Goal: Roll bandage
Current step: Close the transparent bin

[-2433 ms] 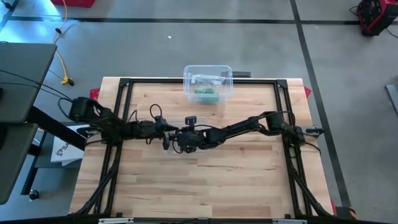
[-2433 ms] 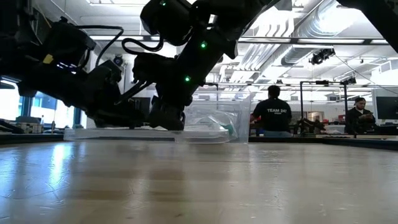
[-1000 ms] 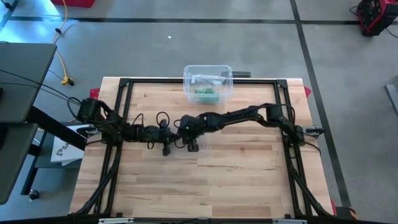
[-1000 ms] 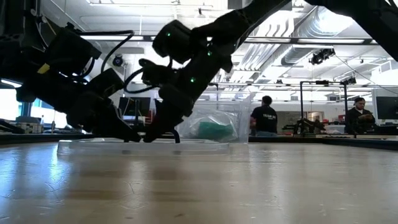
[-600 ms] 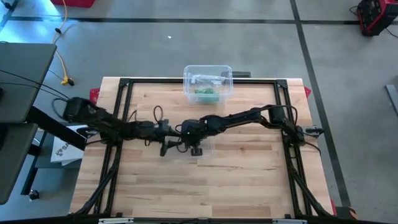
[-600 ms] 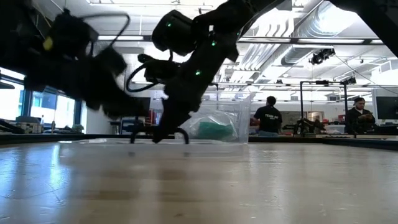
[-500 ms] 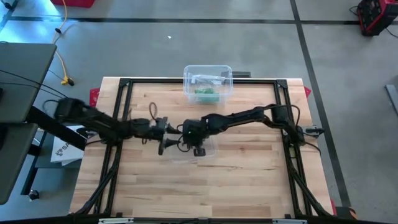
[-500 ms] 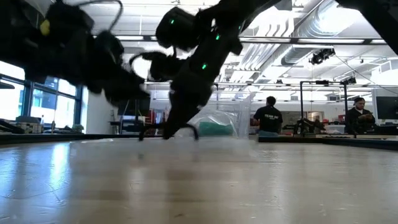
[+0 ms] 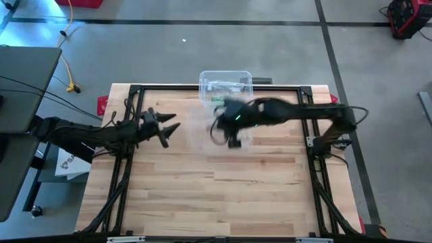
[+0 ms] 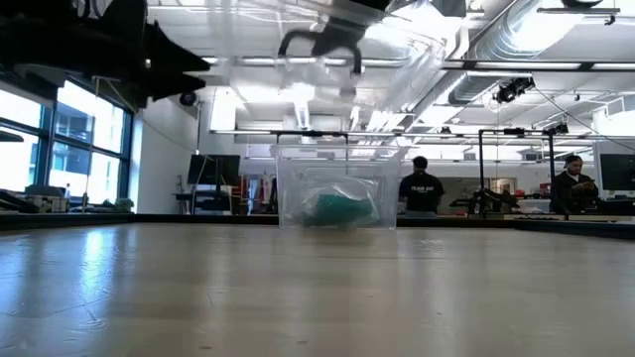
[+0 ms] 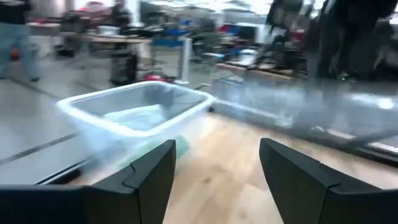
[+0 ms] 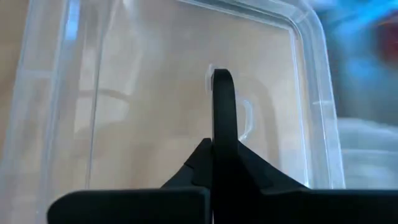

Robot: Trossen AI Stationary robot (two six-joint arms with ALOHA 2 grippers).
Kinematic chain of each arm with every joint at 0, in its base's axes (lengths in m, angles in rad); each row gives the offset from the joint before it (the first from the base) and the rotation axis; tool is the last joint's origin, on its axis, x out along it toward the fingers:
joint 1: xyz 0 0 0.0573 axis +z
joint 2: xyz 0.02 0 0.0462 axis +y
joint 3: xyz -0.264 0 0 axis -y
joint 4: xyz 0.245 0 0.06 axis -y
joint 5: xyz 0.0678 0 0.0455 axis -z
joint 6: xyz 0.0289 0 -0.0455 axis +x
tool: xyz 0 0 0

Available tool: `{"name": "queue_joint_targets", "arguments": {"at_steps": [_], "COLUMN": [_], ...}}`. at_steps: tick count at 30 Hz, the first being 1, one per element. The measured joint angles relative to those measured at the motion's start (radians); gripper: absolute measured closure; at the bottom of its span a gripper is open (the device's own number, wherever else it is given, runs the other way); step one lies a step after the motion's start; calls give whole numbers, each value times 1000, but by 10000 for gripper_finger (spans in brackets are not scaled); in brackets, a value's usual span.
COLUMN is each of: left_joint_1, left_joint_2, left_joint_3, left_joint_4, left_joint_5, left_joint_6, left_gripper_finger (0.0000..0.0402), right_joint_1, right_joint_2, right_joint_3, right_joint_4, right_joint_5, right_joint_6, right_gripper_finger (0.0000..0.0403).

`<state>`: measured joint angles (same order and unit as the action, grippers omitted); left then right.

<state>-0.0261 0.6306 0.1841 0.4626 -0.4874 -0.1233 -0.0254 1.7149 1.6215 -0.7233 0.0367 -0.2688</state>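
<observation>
Above the bench [image 9: 202, 189], our right pincer [image 9: 233, 140] clamped on the clear lid [image 12: 186, 81], left pincer [image 9: 167, 129] spread empty.

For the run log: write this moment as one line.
right gripper: shut on lid, lifted | left gripper: open, empty, aside | box: uncovered, table's far edge

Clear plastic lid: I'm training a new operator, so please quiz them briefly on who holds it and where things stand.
1. True or false: the left tool is shut on the clear plastic lid.
2. Which tool holds the lid up off the wooden table? A) left B) right C) neither
3. Fill in: the green soft item lies inside a clear plastic ___ at the table's far edge.
Key: 1 false, it stands open and empty. 2 B, the right tool pinches it. 3 box.
</observation>
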Motion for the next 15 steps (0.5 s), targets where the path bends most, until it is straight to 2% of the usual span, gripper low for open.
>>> {"name": "queue_joint_targets", "arguments": {"at_steps": [3,6,8,11,15], "left_joint_1": [0,0,0,0,-1], "left_joint_2": [-61,-72,-65,-46,-11], "left_joint_3": [0,0,-1,-1,-2], "left_joint_4": [-105,-164,-196,-229,-238], "left_joint_5": [-43,-42,-38,-37,-38], "left_joint_6": [-33,-96,-141,-198,-246], "left_gripper_finger": [174,174,174,174,174], "right_joint_1": [-61,-174,-264,-391,-486], "right_joint_2": [-89,-125,-118,-74,1], "right_joint_3": [1,2,2,1,0], "right_joint_4": [46,69,80,98,132], "right_joint_5": [159,197,159,21,-118], "right_joint_6": [-82,-202,-263,-315,-371], "right_gripper_finger": [388,388,388,388,388]}}
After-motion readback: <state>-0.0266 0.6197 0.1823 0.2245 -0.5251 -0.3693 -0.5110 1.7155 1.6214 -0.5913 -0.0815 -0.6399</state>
